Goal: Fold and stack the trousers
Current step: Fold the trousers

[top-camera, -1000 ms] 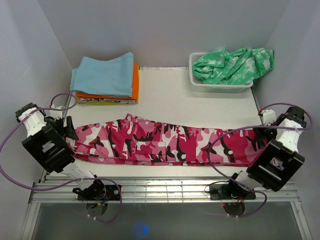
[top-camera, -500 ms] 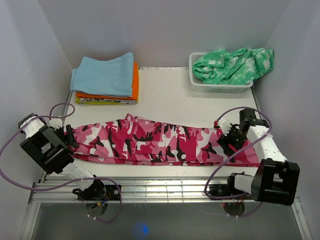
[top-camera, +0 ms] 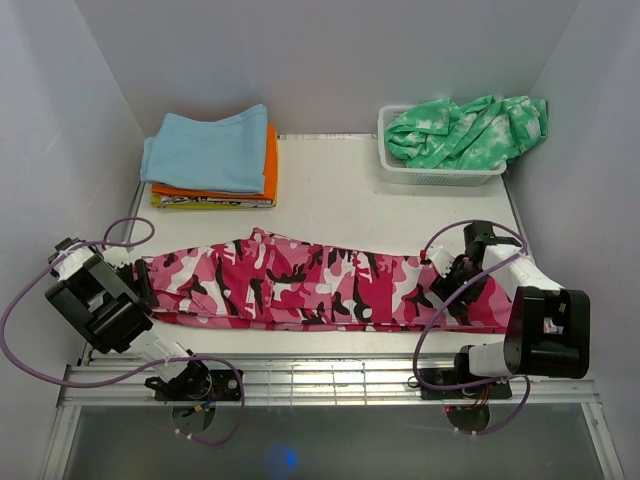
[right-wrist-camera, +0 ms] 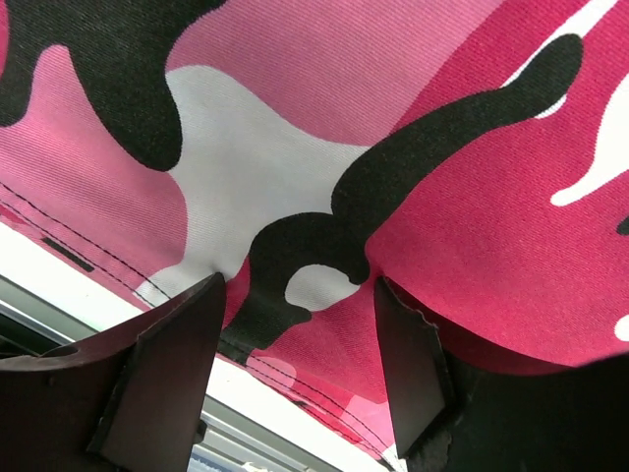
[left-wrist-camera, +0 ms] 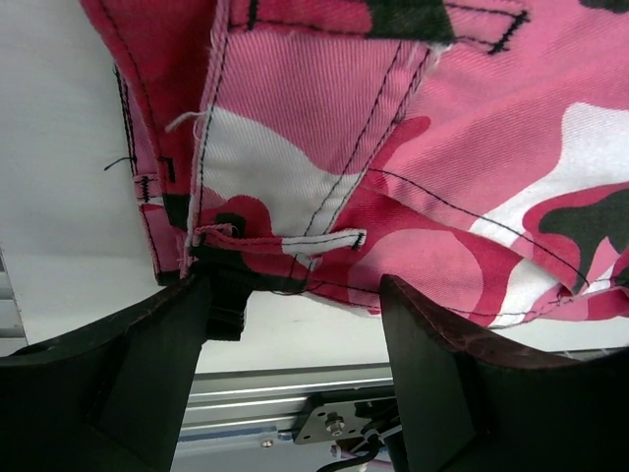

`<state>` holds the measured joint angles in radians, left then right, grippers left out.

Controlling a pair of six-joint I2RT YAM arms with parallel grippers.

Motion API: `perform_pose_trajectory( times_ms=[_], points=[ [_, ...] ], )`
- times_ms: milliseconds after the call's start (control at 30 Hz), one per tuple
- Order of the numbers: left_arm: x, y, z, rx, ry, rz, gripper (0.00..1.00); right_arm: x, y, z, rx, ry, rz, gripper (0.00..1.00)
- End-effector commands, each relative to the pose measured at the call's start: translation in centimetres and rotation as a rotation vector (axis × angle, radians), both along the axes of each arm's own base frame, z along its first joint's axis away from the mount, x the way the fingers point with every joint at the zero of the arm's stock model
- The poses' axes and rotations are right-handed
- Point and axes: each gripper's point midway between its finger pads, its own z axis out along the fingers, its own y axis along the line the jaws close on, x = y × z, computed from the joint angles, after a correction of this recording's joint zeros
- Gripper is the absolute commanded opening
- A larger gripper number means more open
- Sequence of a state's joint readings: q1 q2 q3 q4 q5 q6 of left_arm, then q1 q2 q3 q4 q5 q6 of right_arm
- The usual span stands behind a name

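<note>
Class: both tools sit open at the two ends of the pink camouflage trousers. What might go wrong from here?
1. The left tool straddles only the waistband edge and a belt loop of the trousers; closing may pinch one layer, which could slip.
2. The right tool faces flat cloth with no raised fold, so it may close on nothing.
3. The trousers lie along the near edge of the table; dragging might pull them off.

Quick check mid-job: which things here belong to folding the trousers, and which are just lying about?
Job:
trousers, spread flat along the near edge

Lying about:
stack of folded clothes, far left
white basket, far right
green tie-dye garment, heaped in the basket
</note>
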<state>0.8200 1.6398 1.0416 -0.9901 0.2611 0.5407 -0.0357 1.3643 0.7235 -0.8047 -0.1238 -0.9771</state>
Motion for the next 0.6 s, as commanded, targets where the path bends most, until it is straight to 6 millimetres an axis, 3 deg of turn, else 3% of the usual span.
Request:
perform_pose_trajectory(
  times_ms=[0, 133, 267, 300, 433, 500, 567],
  points=[
    [0.4, 0.8, 0.4, 0.064, -0.032, 0.022, 0.79, 0.8, 0.0, 0.3, -0.011, -0.019, -0.002, 0.67],
    [0.1, 1.9, 0.3, 0.117, -0.025, 0.035, 0.79, 0.7, 0.0, 0.3, -0.017, -0.015, -0.008, 0.67],
    [1.7, 2.5, 3.2, 0.116, -0.171, 0.031, 0.85, 0.6, 0.1, 0.3, -0.015, -0.011, -0.011, 0.67],
    [2.0, 1.8, 3.8, 0.085, -0.204, -0.004, 0.84, 0.5, 0.1, 0.3, -0.015, -0.009, -0.01, 0.67],
    [2.5, 0.7, 5.5, 0.034, -0.271, -0.051, 0.75, 0.5, 0.1, 0.3, -0.014, -0.006, -0.011, 0.67],
    [2.3, 0.4, 5.2, 0.005, -0.262, -0.057, 0.65, 0.5, 0.1, 0.3, -0.016, -0.005, -0.011, 0.67],
    [2.0, 0.5, 4.5, -0.014, -0.243, -0.038, 0.62, 0.6, 0.2, 0.3, -0.014, -0.005, -0.012, 0.66]
  ],
)
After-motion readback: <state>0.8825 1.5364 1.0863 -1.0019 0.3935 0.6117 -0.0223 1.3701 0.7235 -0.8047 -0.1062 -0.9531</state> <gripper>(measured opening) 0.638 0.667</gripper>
